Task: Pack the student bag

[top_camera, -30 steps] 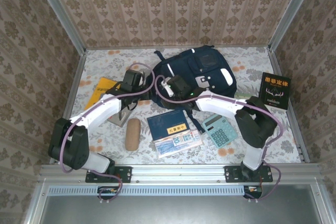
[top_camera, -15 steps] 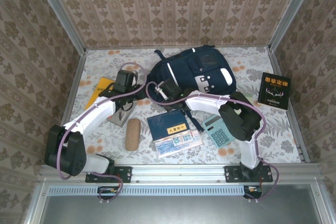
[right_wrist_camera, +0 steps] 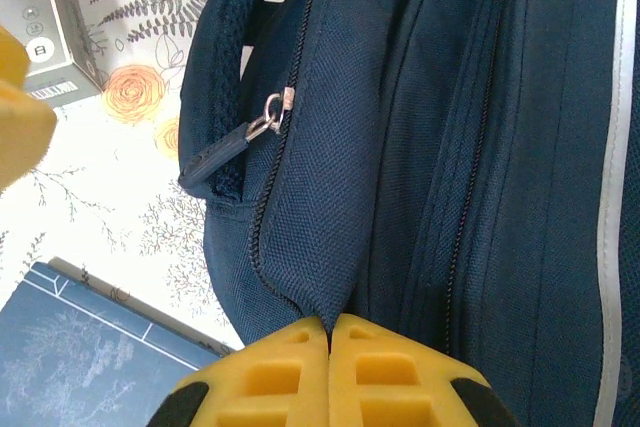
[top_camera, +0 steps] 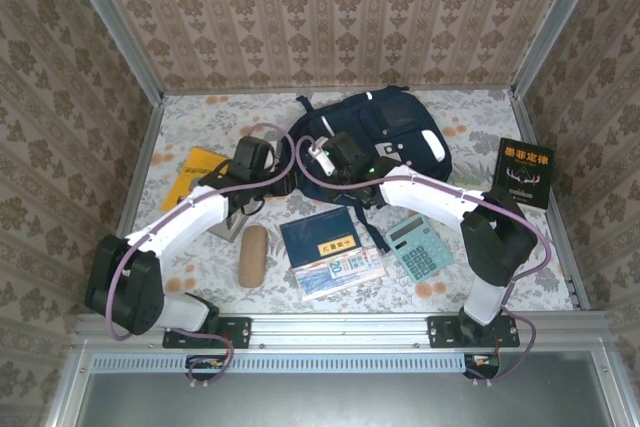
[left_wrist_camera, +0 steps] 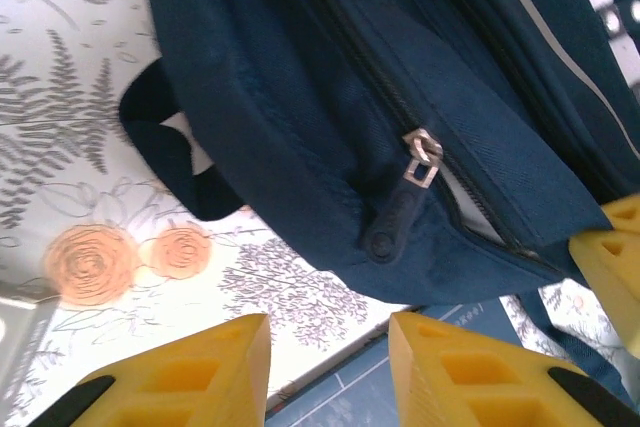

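Black book (top_camera: 525, 173): "墨菲定律"; grey box (right_wrist_camera: 45, 42): "白".

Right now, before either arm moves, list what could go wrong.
1. The right gripper is shut on only a thin fold of the student bag beside the zip; a tug may slip off.
2. The left gripper is open, short of the zipper pull, which is small and lies flat on the fabric; closing may miss it.

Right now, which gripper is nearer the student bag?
Right. The right gripper is shut on fabric of the student bag beside its zipper. The left gripper hangs open just short of the bag's edge, not touching.
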Motion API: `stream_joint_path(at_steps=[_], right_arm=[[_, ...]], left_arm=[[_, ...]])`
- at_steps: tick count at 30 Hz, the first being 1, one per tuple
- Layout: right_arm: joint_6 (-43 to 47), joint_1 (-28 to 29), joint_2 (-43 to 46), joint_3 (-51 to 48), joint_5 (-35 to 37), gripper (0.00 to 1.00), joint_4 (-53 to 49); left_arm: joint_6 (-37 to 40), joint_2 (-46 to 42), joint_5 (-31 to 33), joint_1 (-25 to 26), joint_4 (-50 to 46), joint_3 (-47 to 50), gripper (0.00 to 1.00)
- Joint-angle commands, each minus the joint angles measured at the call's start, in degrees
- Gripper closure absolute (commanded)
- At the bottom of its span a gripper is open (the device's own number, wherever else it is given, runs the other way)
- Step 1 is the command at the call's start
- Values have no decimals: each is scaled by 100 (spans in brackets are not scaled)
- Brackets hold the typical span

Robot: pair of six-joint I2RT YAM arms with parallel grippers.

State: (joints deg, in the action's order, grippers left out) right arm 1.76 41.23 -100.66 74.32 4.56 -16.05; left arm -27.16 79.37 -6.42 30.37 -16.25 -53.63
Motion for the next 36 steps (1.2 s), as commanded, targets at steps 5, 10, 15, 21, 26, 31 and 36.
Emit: stream_joint_path(at_steps=[5, 10, 15, 21, 26, 31, 36], right_arm=[[-161, -98, 318, 143, -459, 100, -162], [-272, -151, 361, 168, -646, 100, -179], [-360, -190, 396, 177, -835, 100, -165], [-411, -212, 441, 165, -967, 100, -138], [-456, -269, 451, 154, -1066, 100, -139], [-475, -350, 494, 111, -1146, 100, -127], [-457, -438, 610, -41, -1133, 100, -136]], left_arm=[[777, 434, 728, 535, -1, -456, 61], [973, 828, 1002, 687, 26, -643, 61], [1092, 1091, 1285, 776, -17, -806, 61], [1162, 1394, 1487, 843, -57, -962, 61], [1246, 1579, 1801, 941, -234, -1178, 72], [1266, 1587, 1952, 976, -363, -1222, 96], [1223, 1468, 1977, 869, -462, -1238, 100]])
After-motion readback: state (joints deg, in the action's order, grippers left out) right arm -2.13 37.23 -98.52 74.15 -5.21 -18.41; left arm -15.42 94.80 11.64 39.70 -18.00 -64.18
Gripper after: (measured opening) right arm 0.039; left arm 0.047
